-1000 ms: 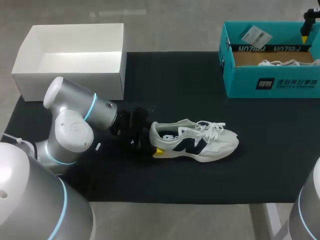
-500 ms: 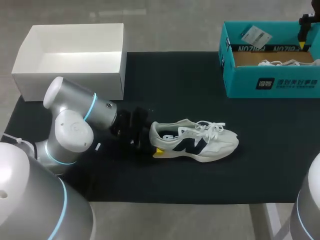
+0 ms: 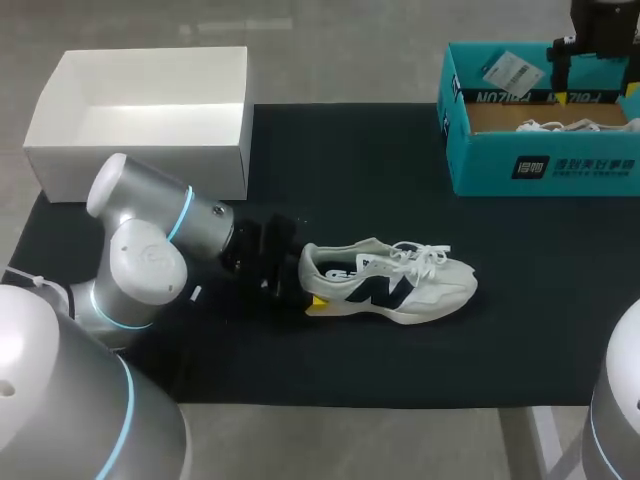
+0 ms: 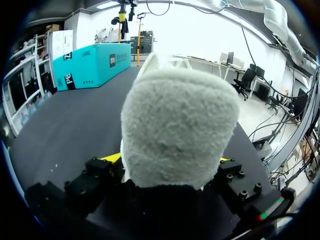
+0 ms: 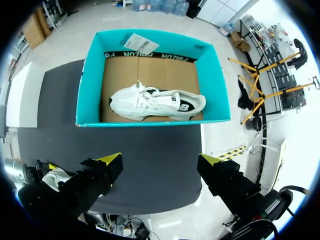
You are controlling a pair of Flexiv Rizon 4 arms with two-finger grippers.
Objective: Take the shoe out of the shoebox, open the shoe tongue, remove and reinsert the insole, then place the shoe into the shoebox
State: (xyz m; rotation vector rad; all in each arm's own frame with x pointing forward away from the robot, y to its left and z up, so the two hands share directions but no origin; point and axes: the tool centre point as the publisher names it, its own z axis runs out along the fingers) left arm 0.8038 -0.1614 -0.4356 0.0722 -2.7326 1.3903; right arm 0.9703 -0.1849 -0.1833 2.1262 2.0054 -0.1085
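Subject item: the shoe [image 3: 390,285] lay on the black mat [image 3: 380,180], well apart from the teal shoebox [image 3: 545,170] and nearer the robot than it, sole down, toe turned toward the shoebox side. Its laces were still in place and loosely crossed, with no insole seen outside it.

Progress, as judged: removal from the shoebox was complete. Opening the tongue, drawing and refitting the insole, and returning the shoe all appeared outstanding.

The left gripper [image 3: 309,286] was at the heel, on the side of the shoe away from the shoebox. In its wrist view the heel filled the gap and a yellow tip sat against each side, so the fingers were taken to be pinching the heel.

A second shoe [image 5: 157,102] lay inside the shoebox on a cardboard floor, with a paper tag [image 3: 512,72] against the back wall. The right gripper [image 5: 160,160] hung above the shoebox with its fingers spread wide, holding nothing.

A white open box [image 3: 140,150] stood far across the mat from the shoebox.

Change noted: the shoe and left arm had not shifted. The right gripper, earlier only just showing at the shoebox's far corner, had moved inward over its back rim
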